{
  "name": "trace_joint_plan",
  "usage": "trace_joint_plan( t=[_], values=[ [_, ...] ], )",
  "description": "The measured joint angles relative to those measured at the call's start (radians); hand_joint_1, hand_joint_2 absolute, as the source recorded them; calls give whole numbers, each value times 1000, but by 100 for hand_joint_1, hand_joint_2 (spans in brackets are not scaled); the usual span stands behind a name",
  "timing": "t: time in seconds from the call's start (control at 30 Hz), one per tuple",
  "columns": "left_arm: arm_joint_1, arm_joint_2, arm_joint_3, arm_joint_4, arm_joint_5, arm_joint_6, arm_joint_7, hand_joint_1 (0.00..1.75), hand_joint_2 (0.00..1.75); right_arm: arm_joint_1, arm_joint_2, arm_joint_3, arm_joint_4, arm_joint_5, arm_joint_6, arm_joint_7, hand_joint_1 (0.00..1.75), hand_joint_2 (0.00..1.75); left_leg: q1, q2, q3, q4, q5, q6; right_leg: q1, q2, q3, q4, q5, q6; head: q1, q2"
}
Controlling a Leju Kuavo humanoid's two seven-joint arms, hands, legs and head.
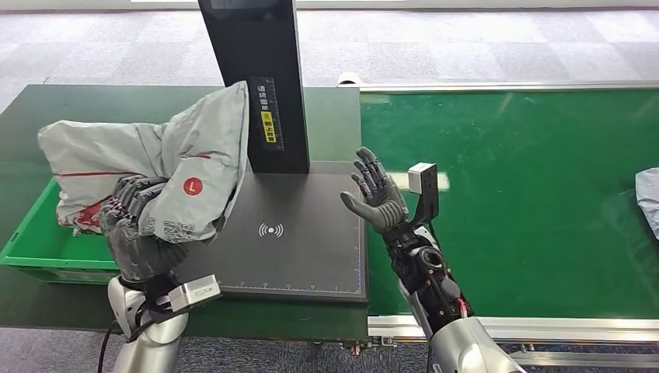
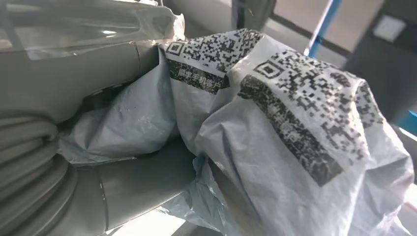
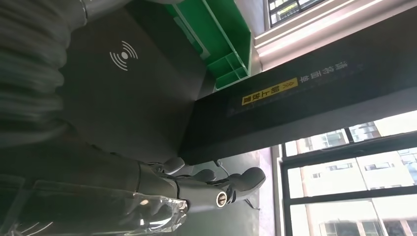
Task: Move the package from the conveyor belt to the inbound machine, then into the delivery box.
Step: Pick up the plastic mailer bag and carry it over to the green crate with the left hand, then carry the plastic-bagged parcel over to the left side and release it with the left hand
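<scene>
Here, grey package [image 1: 167,167] gripped in the left hand [image 1: 132,214], held over the green delivery box [image 1: 35,241] beside the inbound machine [image 1: 303,233], right hand [image 1: 377,194] raised, fingers spread, nothing held.

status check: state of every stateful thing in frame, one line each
grey package: held up by the left hand, off the scan pad, partly above the green bin
left hand: grips the package
right hand: holds nothing, fingers spread, raised at the pad's right edge
scan pad: bare
green delivery box: open-topped, contents hidden by the package
conveyor belt: another grey parcel at its far right edge
</scene>
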Motion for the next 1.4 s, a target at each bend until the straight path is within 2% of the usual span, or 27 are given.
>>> trace_joint_plan(
  t=[0.1,0.2,0.27,0.37,0.43,0.63,0.7,0.73,0.8,0.83,0.87,0.93,0.97,1.0,1.17,1.27,1.4],
  values=[
    [3,-12,31,-22,-53,0,0,175,175,-2,2,7,14,-10,-2,0,0,175,0,0,0,0,0,0,0,0,0,0,0,0,0,0],
    [-13,-25,97,-6,-220,0,19,175,175,-1,1,23,22,-30,-3,-5,0,175,0,0,0,0,0,0,0,0,0,0,0,0,0,0],
    [-48,-21,156,66,-334,0,117,175,175,3,-2,35,21,-43,-3,-11,0,175,0,0,1,0,0,0,0,0,0,0,0,0,0,0],
    [-108,33,194,237,-349,-7,379,174,175,12,-9,53,18,-55,-1,-17,0,175,0,2,2,0,0,0,1,1,0,0,1,-1,0,0],
    [-123,77,195,320,-298,-26,481,174,175,15,-15,63,18,-59,3,-22,0,175,1,4,2,0,0,0,1,2,-1,0,1,-2,0,0],
    [-127,172,197,458,-177,-70,563,168,175,19,-23,93,18,-60,19,-30,0,175,1,4,0,0,0,-1,1,2,-2,0,1,-2,0,0],
    [-128,198,203,487,-147,-55,568,152,175,22,-25,100,18,-61,19,-31,0,175,1,4,0,0,0,-1,1,2,-2,0,1,-2,0,0],
    [-128,209,207,498,-134,-42,564,145,175,24,-25,102,17,-61,19,-30,0,175,1,4,0,0,0,-1,1,2,-2,0,1,-2,0,0],
    [-128,227,227,511,-119,-18,543,99,175,30,-27,107,13,-62,19,-28,0,175,1,4,0,0,0,-1,1,2,-2,0,1,-2,0,0],
    [-128,231,242,513,-116,-11,526,87,175,33,-28,110,10,-63,19,-27,0,175,1,4,0,0,0,-1,1,2,-2,0,1,-2,0,0],
    [-128,234,260,513,-116,-6,502,62,175,36,-29,113,7,-63,19,-26,0,175,1,4,0,0,0,-1,1,2,-2,0,1,-2,0,0],
    [-127,230,307,502,-124,-2,428,34,175,41,-30,119,2,-64,19,-24,0,175,1,3,0,0,0,-1,1,2,-2,0,1,-2,0,0],
    [-128,223,337,491,-129,0,380,10,175,44,-31,122,0,-64,19,-24,0,175,1,3,0,0,0,-1,1,2,-2,0,1,-2,0,0],
    [-129,213,373,478,-130,1,326,2,175,47,-31,124,-3,-65,19,-23,0,175,1,3,0,0,0,-1,1,2,-2,0,1,-2,0,0],
    [-147,131,570,400,-91,3,50,0,175,57,-32,136,-16,-67,19,-23,0,175,1,3,0,0,0,-1,1,2,-2,0,1,-2,0,0],
    [-151,93,634,351,-54,3,4,0,175,59,-32,145,-25,-67,19,-21,0,175,1,3,0,0,0,-1,1,2,-2,0,1,-2,0,0],
    [-150,68,652,300,4,3,-1,0,175,59,-32,152,-38,-71,20,-6,0,175,1,2,0,0,0,-1,1,2,-2,0,1,-2,0,0]
  ],
)
